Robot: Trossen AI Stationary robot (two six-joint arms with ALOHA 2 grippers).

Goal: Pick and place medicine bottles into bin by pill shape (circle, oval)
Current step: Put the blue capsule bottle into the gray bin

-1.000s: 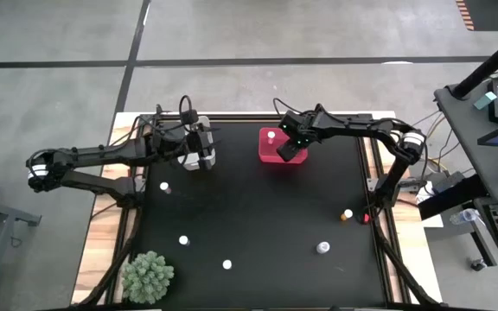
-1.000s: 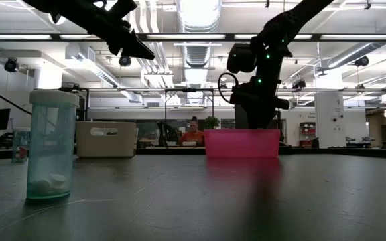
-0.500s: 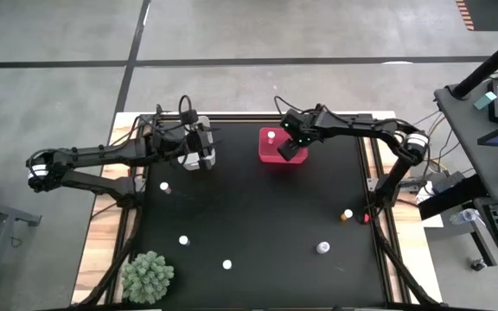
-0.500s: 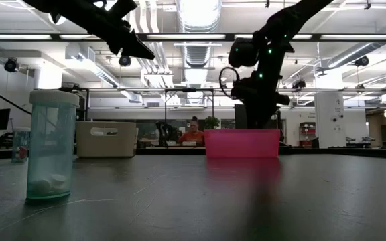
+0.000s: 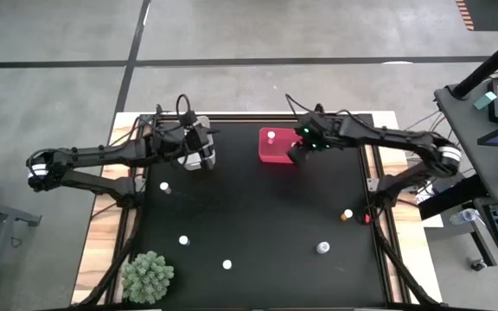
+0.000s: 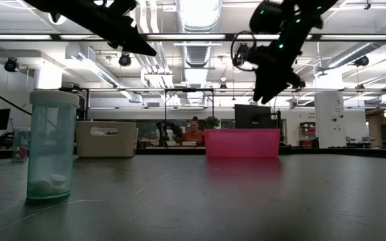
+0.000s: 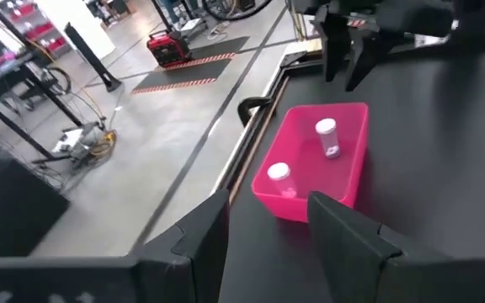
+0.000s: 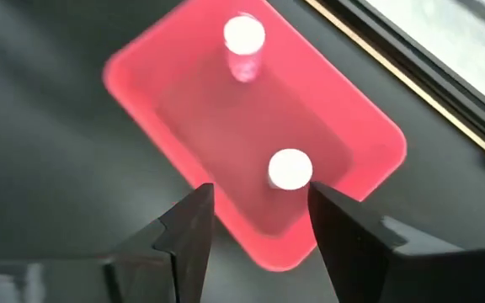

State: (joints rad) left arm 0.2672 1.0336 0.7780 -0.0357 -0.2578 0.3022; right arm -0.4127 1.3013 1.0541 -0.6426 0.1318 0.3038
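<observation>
The right gripper [image 8: 255,223] hangs open and empty above the red bin [image 8: 175,126], where 2 medicine bottles [image 8: 290,168] stand, so a drop looks finished and it likely needs another bottle from the table, while the left gripper [image 7: 268,223] waits open over the beige bin [image 5: 204,155].

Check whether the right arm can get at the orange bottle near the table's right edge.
Probably yes. The right pincer is open and empty above the red bin, and bare tabletop lies between it and the orange bottle.
</observation>
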